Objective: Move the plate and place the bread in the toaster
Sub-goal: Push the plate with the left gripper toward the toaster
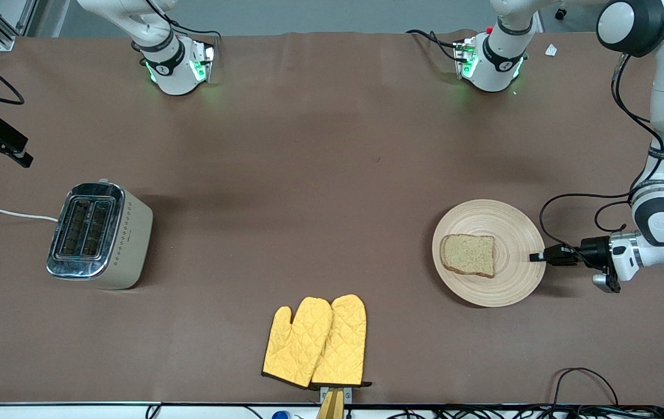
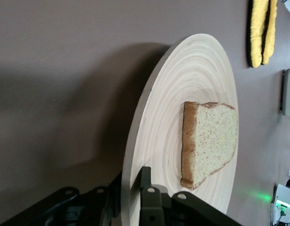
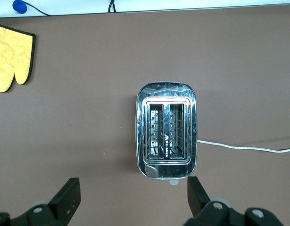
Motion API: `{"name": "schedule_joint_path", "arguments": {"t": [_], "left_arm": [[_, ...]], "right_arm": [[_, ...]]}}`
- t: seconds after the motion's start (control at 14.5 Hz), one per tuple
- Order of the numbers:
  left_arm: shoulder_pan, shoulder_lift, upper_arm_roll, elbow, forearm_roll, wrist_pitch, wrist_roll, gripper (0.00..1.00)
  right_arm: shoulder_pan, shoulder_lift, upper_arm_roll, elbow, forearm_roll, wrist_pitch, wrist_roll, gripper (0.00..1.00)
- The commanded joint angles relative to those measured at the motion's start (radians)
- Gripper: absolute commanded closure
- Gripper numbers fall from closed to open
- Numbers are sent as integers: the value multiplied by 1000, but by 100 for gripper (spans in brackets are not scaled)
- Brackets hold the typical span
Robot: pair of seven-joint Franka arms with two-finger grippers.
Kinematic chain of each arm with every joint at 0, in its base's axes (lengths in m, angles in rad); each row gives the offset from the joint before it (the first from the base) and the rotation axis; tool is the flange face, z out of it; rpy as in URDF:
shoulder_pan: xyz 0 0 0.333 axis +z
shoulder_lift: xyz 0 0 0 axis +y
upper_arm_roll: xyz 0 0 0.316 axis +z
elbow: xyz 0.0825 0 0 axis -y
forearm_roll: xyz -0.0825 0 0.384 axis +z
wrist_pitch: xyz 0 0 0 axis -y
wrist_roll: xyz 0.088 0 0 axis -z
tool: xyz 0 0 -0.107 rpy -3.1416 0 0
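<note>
1. You are at the opening of the job: the plate [image 1: 488,252] sits on the surface [image 1: 320,174] toward the left arm's end, the bread [image 1: 469,255] lies flat on it, and neither has reached its place yet

2. The toaster [image 1: 99,234] stands well apart from them toward the right arm's end, both slots empty and facing up, its white cord [image 1: 6,214] trailing off the edge of the front view

3. Your left tool [image 1: 540,256] is at the plate's rim on the side toward the left arm's end, and its fingers [image 2: 145,188] are pinched narrow on that rim, one above the wood and one below, as the left wrist view shows

4. The grip reads as just made; the plate looks flat on the surface, so judge the move as secured but not begun

5. The bread rests away from the gripped rim without touching the tool, so any tilt while you carry the plate could slide the slice

6. Your right tool [image 3: 130,197] waits high over the toaster, fingers spread wide and holding nothing, with the slots framed between them in the right wrist view

7. A pair of yellow oven mitts [image 1: 315,341] lies nearer to the front camera than everything else, between plate and toaster, and plays no part so far

8. Still ahead of you: shift the plate, lift the bread off it, and drop the slice into a slot
</note>
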Motion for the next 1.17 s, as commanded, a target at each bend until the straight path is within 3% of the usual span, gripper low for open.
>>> {"name": "schedule_joint_path", "arguments": {"t": [0.0,0.35,0.48,0.83,1.11], "left_arm": [[-16,-19,-73,4,4,8,-41,100],[-117,-15,-200,73,-3,33,-280,100],[-184,-8,-233,81,-75,57,-333,100],[-374,32,-233,81,-253,223,-334,100],[-560,89,-231,94,-414,460,-334,100]], "right_arm": [[-4,-6,4,-13,-5,-7,0,0],[-2,-6,4,-11,-5,-36,-1,0],[-4,-5,4,-11,-5,-36,2,0],[-7,3,2,-13,-1,-30,-4,0],[25,12,5,-19,53,-39,2,0]]}}
